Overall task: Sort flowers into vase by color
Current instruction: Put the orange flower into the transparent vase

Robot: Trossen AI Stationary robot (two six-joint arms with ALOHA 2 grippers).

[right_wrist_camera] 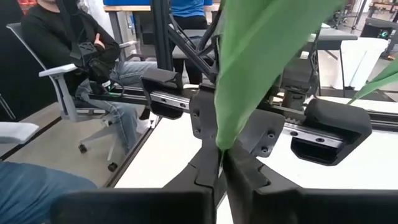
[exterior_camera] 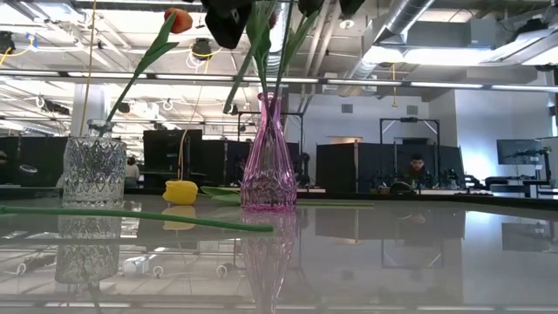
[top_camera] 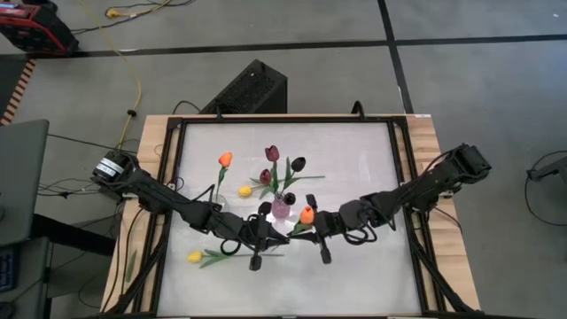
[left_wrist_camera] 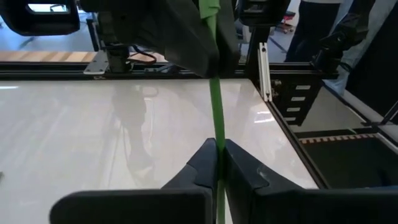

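Both grippers hold one orange tulip [top_camera: 306, 213] in the air near the table's middle, beside the purple vase [top_camera: 282, 208]. My left gripper [top_camera: 273, 230] is shut on its green stem, and my right gripper [top_camera: 308, 227] faces it, shut on the same flower. The purple vase [exterior_camera: 268, 157] holds two maroon and two near-black tulips [top_camera: 272, 153]. A clear vase [exterior_camera: 94, 170] holds an orange tulip [top_camera: 225, 159]. One yellow tulip [top_camera: 194, 257] lies on the table, its stem [exterior_camera: 131, 216] flat. Another yellow head [exterior_camera: 180, 192] lies between the vases. My left gripper pinches the thin green stem [left_wrist_camera: 217, 134] between its two fingers, coming level from the table's left. The stem runs on from the fingers toward my right gripper and is lifted clear of the table. My right gripper pinches the flower where a broad green leaf [right_wrist_camera: 239, 93] meets the stem [right_wrist_camera: 221, 144], between its two fingers, coming level from the table's right. The leaf stands up in front of the camera. The flower is clear of the table.
A black frame [top_camera: 403, 177] edges the white table. The table's right half and near strip hold nothing but reflections. A black box [top_camera: 248, 89] sits beyond the far edge. People sit and stand beyond the table [right_wrist_camera: 74, 56].
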